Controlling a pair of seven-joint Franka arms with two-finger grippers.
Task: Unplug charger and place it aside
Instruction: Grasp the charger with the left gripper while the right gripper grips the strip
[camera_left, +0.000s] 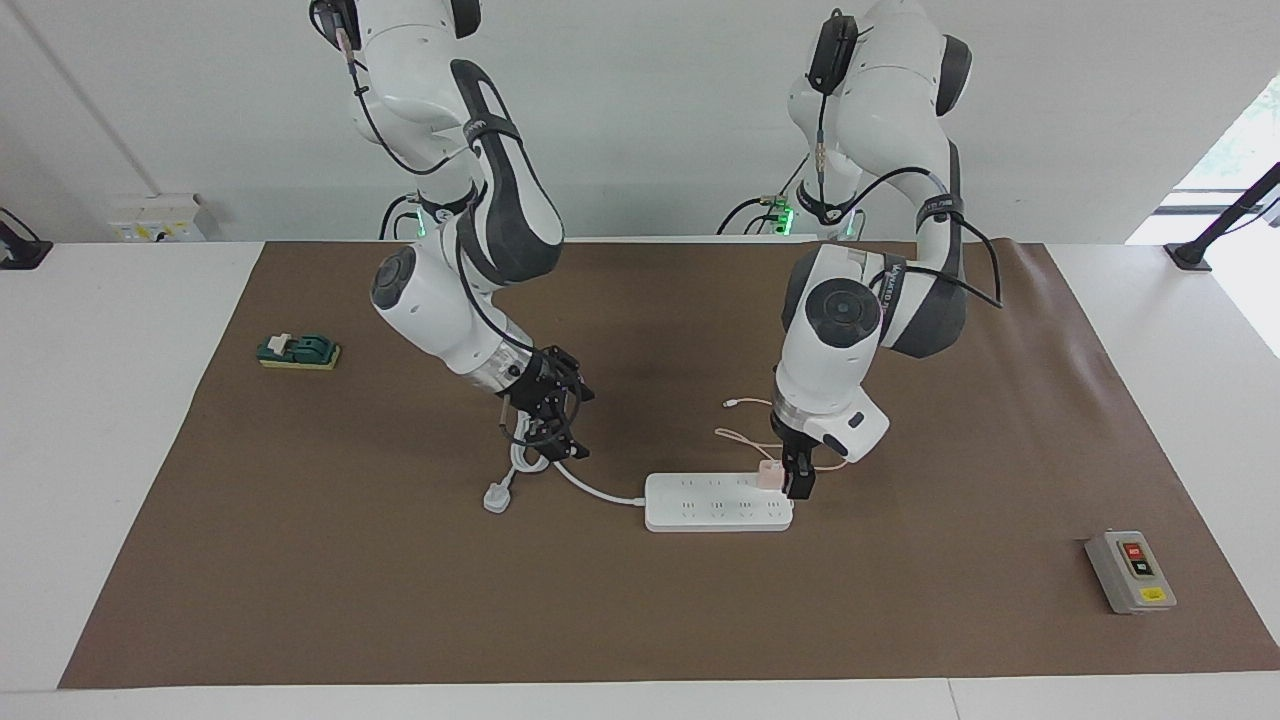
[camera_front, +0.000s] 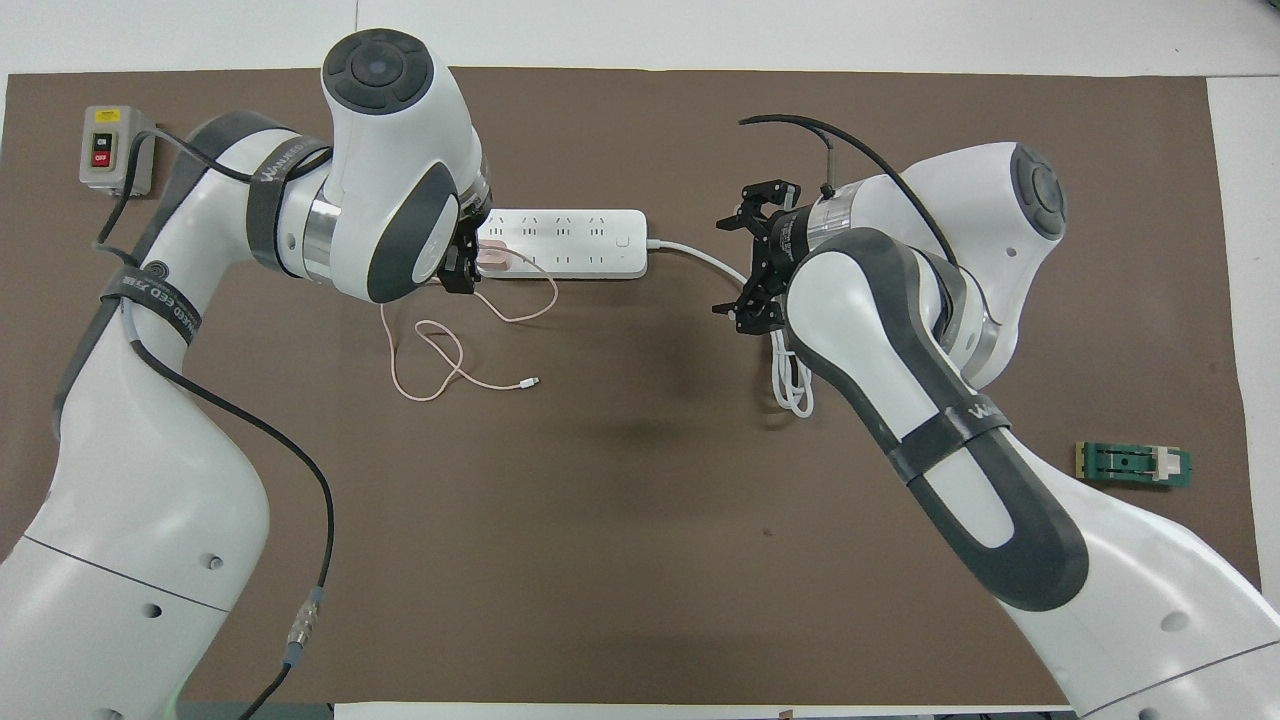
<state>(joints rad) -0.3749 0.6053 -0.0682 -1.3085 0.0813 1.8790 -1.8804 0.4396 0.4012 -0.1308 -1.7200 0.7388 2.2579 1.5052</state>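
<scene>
The pale pink charger (camera_left: 768, 474) is plugged into the white power strip (camera_left: 700, 503) at the strip's end toward the left arm; it also shows in the overhead view (camera_front: 493, 258) on the strip (camera_front: 580, 243). Its thin pink cable (camera_left: 738, 436) lies looped on the mat nearer to the robots (camera_front: 430, 352). My left gripper (camera_left: 796, 482) is still well above the table, near the charger at the strip's end, and looks open in the overhead view (camera_front: 462, 262). My right gripper (camera_left: 550, 435) is open and empty, over the strip's white cord (camera_front: 700, 257).
The strip's cord coil and its white plug (camera_left: 497, 495) lie toward the right arm's end. A grey switch box with a red button (camera_left: 1130, 572) stands toward the left arm's end. A green block (camera_left: 298, 351) sits toward the right arm's end. A brown mat (camera_left: 400, 600) covers the table.
</scene>
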